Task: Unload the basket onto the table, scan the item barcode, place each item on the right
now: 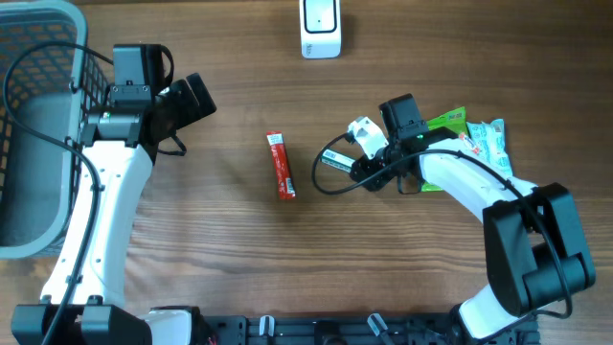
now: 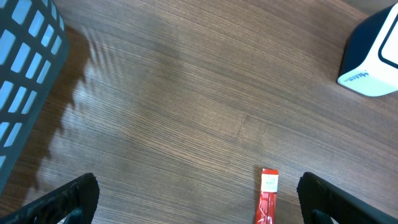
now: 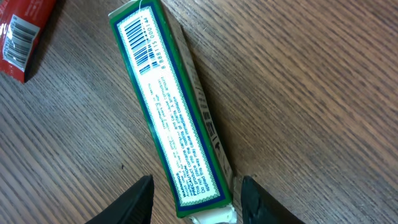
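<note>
Between right tool point(image 3: 196, 190) tips: long green box point(image 3: 168, 106), barcode point(image 3: 138, 40) facing up; grip unclear

arms point(image 1: 113, 192): white shells, black joints | cables point(image 1: 318, 177): black | jaws: black

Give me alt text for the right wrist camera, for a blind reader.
A long green-edged white carton with a barcode at its far end lies on the wooden table, its near end between the fingers of the right gripper. A red packet shows top left.
</note>
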Controlling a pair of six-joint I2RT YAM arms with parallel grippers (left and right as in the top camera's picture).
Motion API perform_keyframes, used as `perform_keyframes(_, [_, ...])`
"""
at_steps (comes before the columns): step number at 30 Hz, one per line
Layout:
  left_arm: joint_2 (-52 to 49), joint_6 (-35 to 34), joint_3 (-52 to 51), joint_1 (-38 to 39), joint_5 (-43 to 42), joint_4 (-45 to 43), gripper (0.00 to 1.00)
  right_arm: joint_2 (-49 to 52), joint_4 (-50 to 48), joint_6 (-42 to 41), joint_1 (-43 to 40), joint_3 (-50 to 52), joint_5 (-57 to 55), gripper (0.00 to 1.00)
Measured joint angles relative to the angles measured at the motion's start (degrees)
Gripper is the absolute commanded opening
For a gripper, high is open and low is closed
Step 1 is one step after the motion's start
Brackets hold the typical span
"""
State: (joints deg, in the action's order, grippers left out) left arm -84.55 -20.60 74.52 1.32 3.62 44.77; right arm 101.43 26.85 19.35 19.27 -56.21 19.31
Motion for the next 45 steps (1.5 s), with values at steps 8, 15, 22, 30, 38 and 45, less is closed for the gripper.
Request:
perform_keyframes(8, [0.0,0.0,0.0,0.0,0.0,0.0,1.0,0.2,-4.4,-0.2,0.0,1.8,0.1,0.49])
perform_keyframes(15, [0.0,0.0,0.0,0.0,0.0,0.0,1.0,0.2,-6.0,-2.7,0.0,1.8,-0.1,0.49])
perform_keyframes(22, [0.0,0.0,0.0,0.0,0.0,0.0,1.0,0.2,-5.6,-3.7,0.0,1.1,-0.1,0.45])
perform_keyframes(30, [0.0,0.0,0.0,0.0,0.0,0.0,1.0,-0.1,-3.0,-3.9,0.0,0.9,1.4,0.46])
perform_keyframes(38, [0.0,0.0,0.0,0.0,0.0,0.0,1.0,-5.3,-1.3,-3.6,0.0,0.9,4.9,0.5])
perform_keyframes(45, [0.0,0.0,0.0,0.0,0.0,0.0,1.0,-5.6,-6.1,-4.3,0.1,0.9,3.7,0.29])
